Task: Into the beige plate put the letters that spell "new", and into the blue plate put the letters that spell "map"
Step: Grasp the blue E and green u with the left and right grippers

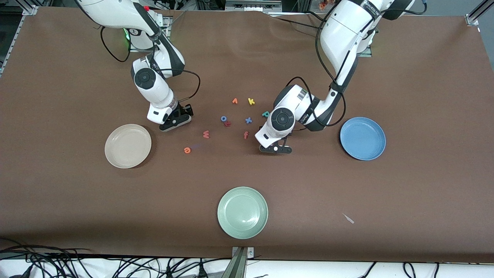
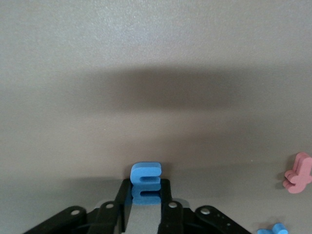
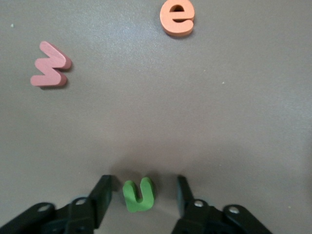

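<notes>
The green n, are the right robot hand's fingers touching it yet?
Apart. The right wrist view shows the green n lying on the table between the right gripper's fingers, with brown table showing on both sides of it.

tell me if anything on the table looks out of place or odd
One stray thing stands out: a small pale scrap lies on the brown table cover, nearer the front camera than the round blue plate, away from the foam letters. It belongs to none of the plates or letters. Nothing looks spilled or damaged.
</notes>
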You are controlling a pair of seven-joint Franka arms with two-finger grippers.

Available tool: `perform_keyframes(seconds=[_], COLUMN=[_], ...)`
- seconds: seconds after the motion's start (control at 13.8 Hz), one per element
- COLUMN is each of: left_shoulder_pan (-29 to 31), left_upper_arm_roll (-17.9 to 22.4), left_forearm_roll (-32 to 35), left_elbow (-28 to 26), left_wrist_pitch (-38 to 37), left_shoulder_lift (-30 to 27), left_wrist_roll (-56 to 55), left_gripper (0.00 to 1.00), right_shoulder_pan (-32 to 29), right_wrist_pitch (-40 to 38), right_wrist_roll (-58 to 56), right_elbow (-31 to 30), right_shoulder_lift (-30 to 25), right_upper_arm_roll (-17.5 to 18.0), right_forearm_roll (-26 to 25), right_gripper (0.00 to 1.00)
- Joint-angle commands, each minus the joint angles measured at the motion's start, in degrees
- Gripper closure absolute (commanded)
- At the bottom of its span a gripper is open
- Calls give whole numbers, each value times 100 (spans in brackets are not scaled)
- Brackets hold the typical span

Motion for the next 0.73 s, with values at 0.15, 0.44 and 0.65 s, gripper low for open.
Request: perform_keyframes(seconds=[0.15, 0.44, 0.65], left_shoulder_pan=[90, 642, 1214], left_upper_arm_roll=[80, 80, 72], left_forearm_roll=[-61, -61, -61], left_elbow=[20, 38, 38], left_wrist_pitch=[-282, -1143, -1697], left_shoulder_lift=[-291, -844, -1126], left_wrist_roll=[40, 854, 1926], left_gripper=[100, 100, 100], right_shoulder_pan=[15, 15, 15], right_wrist_pitch=[-110, -110, -110], right_wrist_roll=[-96, -78, -78], right_elbow=[-24, -15, -15], right_shoulder_lift=[-45, -18, -18], right_upper_arm_roll=[5, 5, 5], right_forearm_roll=[-22, -22, -22], right_gripper=[50, 57, 64])
